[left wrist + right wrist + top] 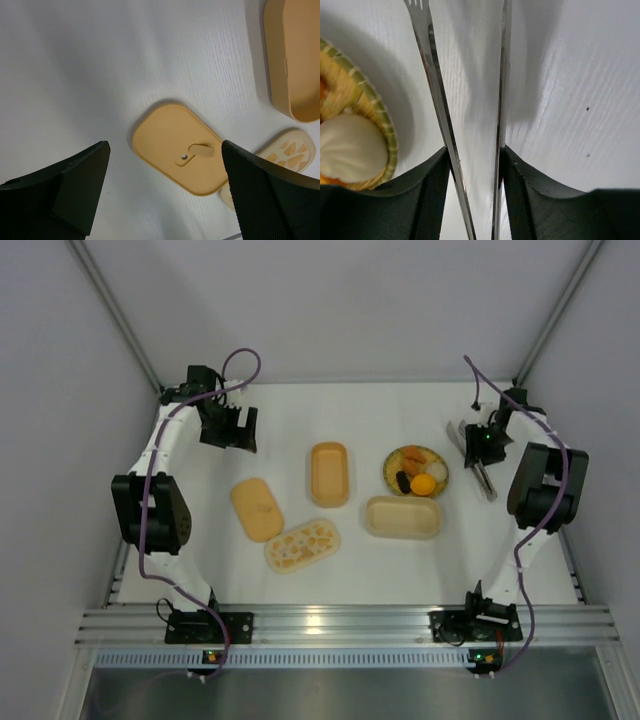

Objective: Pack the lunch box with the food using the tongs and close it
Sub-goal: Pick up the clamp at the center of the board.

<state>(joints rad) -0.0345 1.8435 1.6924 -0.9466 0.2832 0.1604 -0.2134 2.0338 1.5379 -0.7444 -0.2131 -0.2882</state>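
Note:
The silver tongs (482, 472) lie on the table at the far right, beside the round yellow plate (388, 468). My right gripper (484, 445) is down over them. In the right wrist view its black fingers (432, 200) press from outside on both slim arms of the tongs (432, 75), so the right gripper (476, 160) is closing on them. The food sits on the plate: an orange ball (423, 484), a dark piece (404, 481), orange chunks (412, 454) and a whitish ball (350, 147). An orange lunch box (329, 473) and a cream one (403, 517) stand open. My left gripper (230, 430) hangs open and holds nothing.
Two lids lie left of centre: a plain orange lid (256, 508) and a patterned cream lid (302, 545). In the left wrist view the orange lid (170, 140) lies below the open left gripper (164, 150), with the orange box (295, 60) at the upper right. White walls enclose the table.

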